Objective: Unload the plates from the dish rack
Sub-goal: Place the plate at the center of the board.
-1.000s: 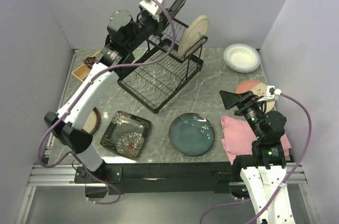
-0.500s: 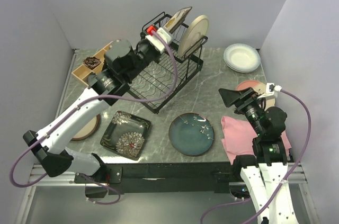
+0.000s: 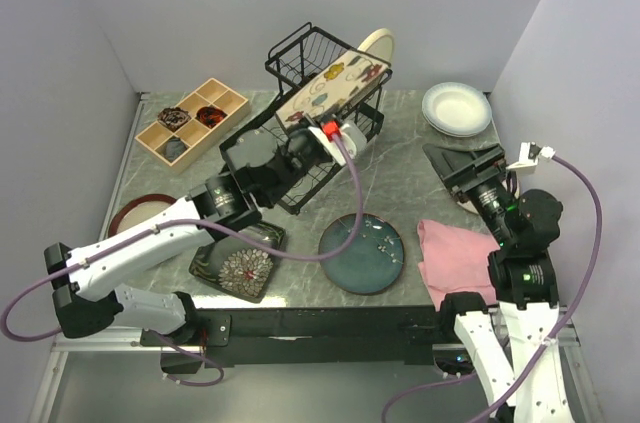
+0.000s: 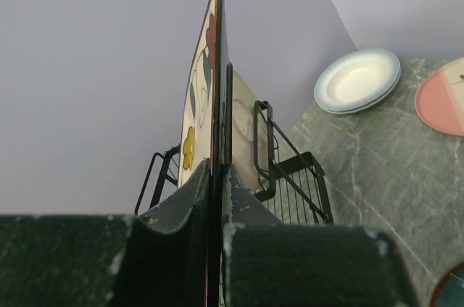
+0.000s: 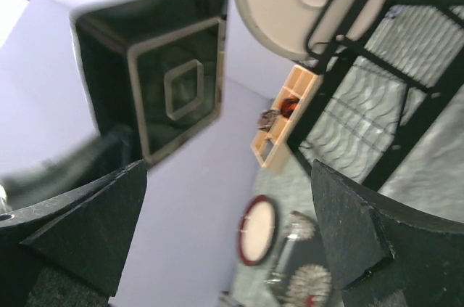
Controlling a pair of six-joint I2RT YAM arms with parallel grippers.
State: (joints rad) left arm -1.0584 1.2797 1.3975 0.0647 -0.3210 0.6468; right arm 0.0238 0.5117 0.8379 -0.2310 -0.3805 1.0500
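My left gripper (image 3: 310, 121) is shut on the near edge of a cream square plate (image 3: 335, 86) with coloured flowers, held tilted in the air above the black wire dish rack (image 3: 298, 48). In the left wrist view this plate (image 4: 215, 67) stands edge-on between the fingers (image 4: 181, 205). A round cream plate (image 3: 378, 41) still stands in the rack. On the table lie a teal plate (image 3: 362, 253), a black flowered square plate (image 3: 240, 263), a brown-rimmed plate (image 3: 140, 213) and stacked white plates (image 3: 457, 108). My right gripper (image 3: 462, 171) hangs open and empty at the right.
A wooden compartment tray (image 3: 192, 123) sits at the back left. A pink folded cloth (image 3: 455, 258) lies at the front right beside my right arm. A pink plate (image 4: 444, 96) lies near the right edge. Walls close in the left, back and right.
My left arm has swung down and forward, carrying the square plate from upright over the rack to tilted flat above it. My right gripper has risen a little.
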